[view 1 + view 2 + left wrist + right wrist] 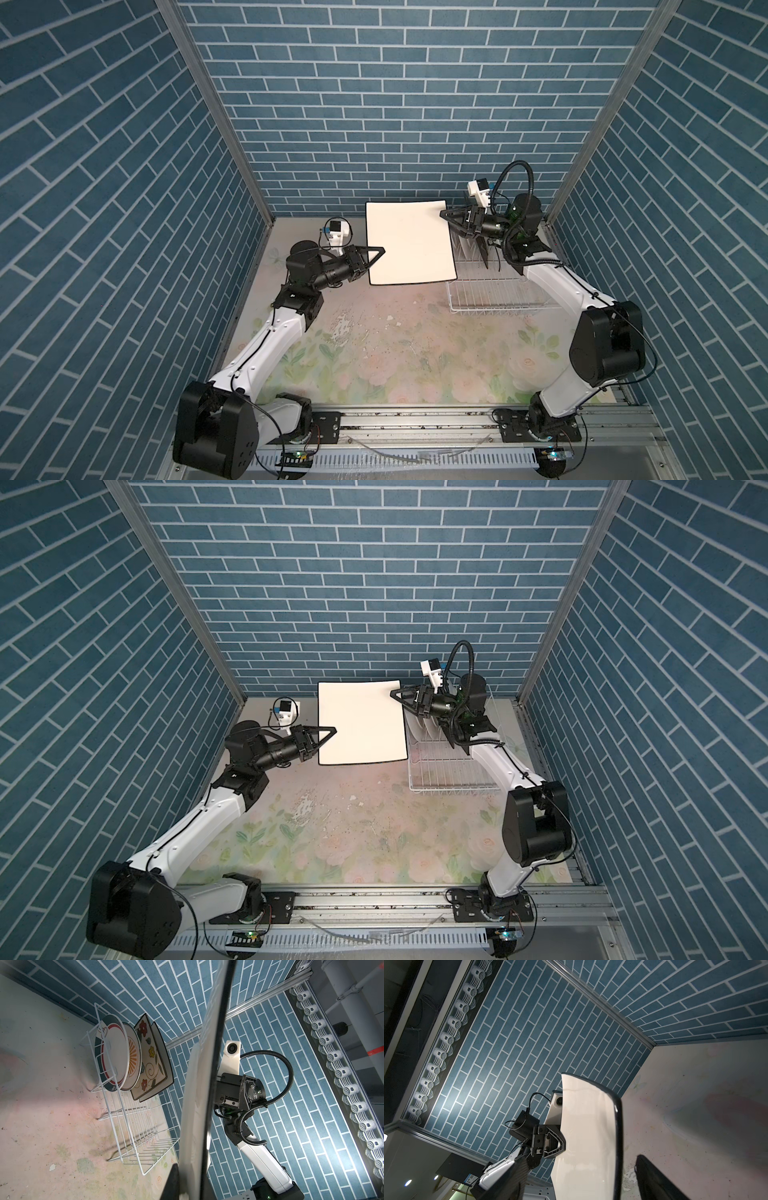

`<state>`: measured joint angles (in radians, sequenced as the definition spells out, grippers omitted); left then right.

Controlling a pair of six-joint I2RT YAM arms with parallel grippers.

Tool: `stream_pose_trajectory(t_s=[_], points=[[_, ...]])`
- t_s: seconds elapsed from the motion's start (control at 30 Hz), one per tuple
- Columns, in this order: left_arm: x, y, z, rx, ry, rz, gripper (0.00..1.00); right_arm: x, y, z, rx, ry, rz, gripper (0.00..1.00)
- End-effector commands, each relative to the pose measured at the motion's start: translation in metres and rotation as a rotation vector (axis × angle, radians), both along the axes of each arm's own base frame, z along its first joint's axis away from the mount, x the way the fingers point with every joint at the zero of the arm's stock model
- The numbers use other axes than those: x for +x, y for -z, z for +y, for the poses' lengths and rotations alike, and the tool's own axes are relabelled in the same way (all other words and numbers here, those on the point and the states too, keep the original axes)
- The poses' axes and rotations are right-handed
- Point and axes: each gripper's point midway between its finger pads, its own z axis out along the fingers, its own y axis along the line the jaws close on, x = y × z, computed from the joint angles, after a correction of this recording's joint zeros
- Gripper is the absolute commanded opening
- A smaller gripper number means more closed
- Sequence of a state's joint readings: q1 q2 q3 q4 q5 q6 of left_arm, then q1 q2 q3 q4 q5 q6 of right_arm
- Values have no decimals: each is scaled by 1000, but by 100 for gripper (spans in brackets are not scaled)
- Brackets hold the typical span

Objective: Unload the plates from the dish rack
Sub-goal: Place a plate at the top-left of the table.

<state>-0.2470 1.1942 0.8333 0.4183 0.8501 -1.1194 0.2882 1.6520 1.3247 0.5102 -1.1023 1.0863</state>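
A square white plate with a black rim hangs in the air to the left of the white wire dish rack. My left gripper is shut on its left edge. My right gripper stands open at the plate's far right corner, its fingers spread on both sides of the plate and clear of it. Several plates stand upright in the rack: round ones, a flowered square one and a black one.
The rack sits at the back right of the floral table mat, close to the right wall. My right arm reaches over the rack. Blue brick-pattern walls close in the back and both sides.
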Motion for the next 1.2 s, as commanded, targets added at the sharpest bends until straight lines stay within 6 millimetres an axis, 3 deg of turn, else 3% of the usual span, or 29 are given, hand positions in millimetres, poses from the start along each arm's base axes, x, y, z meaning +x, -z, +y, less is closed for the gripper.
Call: stream_pose_trajectory(t_s=[0.0,0.3,0.63,0.97,1.17], points=[[-9,-63,3,-72,9,-227,0,13,-2,-9,14,61,5,86],[-13,-75,12,-94,-14,-249,0,17,1,-22,6,119,19,96],[-10,-78,37,-98,-113,-245,0,7,1,-38,-31,172,1,99],[29,-34,103,-167,-413,-116,0,-6,3,-55,-84,230,-3,99],[51,16,143,-153,-575,-17,0,-25,11,-69,-171,287,-13,98]])
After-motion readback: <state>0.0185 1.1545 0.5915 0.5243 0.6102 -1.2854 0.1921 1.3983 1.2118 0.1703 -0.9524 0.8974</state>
